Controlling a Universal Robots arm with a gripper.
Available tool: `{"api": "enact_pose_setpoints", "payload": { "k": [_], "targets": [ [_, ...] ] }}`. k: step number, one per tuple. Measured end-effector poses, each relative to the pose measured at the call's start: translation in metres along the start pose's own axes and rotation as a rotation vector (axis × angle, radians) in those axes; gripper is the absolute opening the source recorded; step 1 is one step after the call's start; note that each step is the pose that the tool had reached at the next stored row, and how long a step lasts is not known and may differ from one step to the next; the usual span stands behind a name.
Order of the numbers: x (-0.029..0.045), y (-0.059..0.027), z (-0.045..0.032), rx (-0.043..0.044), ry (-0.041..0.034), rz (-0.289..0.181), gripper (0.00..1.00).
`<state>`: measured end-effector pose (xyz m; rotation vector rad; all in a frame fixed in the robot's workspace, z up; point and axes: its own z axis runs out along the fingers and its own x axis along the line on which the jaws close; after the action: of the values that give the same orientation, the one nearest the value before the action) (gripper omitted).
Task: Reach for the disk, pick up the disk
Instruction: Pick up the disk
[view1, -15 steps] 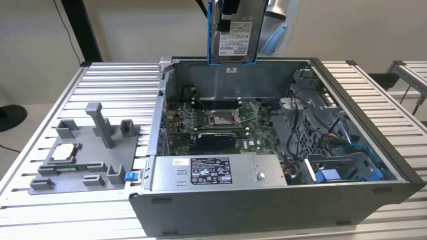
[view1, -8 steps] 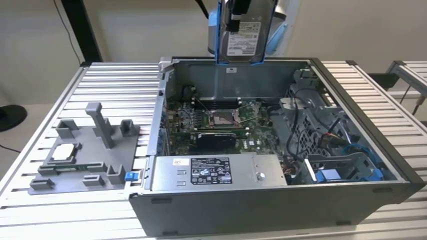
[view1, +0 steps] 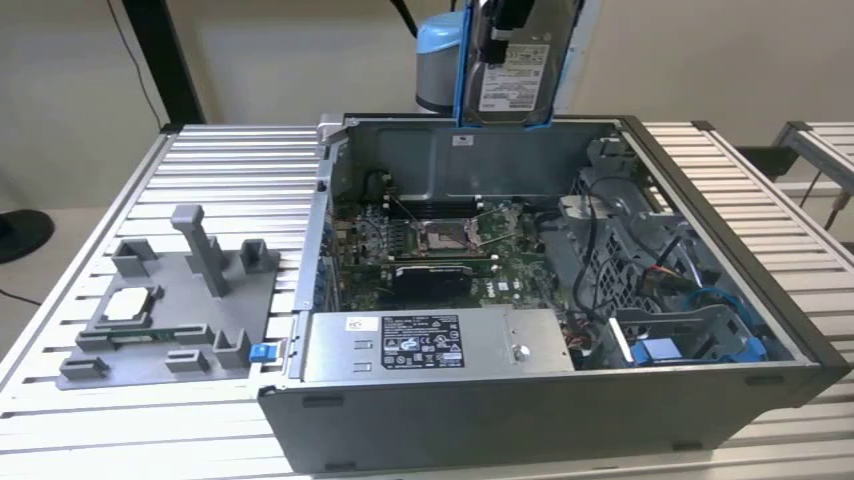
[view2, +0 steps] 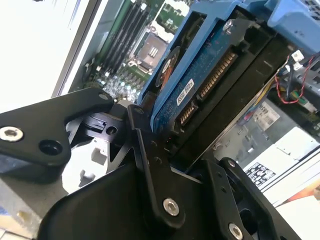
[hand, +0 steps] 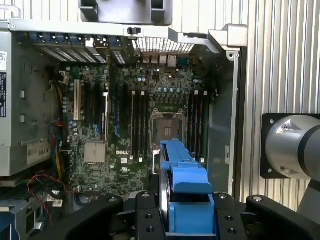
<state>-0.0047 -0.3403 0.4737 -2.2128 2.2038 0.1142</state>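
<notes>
The end effector (view2: 165, 150) is clamped on the hard drive (view1: 514, 75) at upper centre — rigid, fragile, best gripped by its blue rails.

Gripper (hand: 187, 220) in first wrist view: matte black plastic linkage w/ two broad angular fingers (hand: 150, 217), small dark screw holes dotted along their inner edges. In second wrist view the gripper (view2: 165, 165) shows flat black link bars w/ silver round-head screws (view2: 170, 206) at the pivots, plus one wide black link (view2: 45, 130) w/ a silver screw and an empty round hole. Arm joint (hand: 292, 147) in first wrist view: smooth silver-grey cylinder on a black square plate. In exterior view, joint cap (view1: 438, 40) is light blue over a grey body.
</notes>
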Motion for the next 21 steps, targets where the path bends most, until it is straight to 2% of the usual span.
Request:
{"api": "enact_pose_setpoints", "payload": {
  "k": [10,21],
  "targets": [
    [0.0001,-0.0304,-0.0012,-0.0005,0.0000,0.000,0.00],
    [0.0002,-0.0598,-0.0024,-0.0005,0.0000,0.000,0.00]
  ]
}}
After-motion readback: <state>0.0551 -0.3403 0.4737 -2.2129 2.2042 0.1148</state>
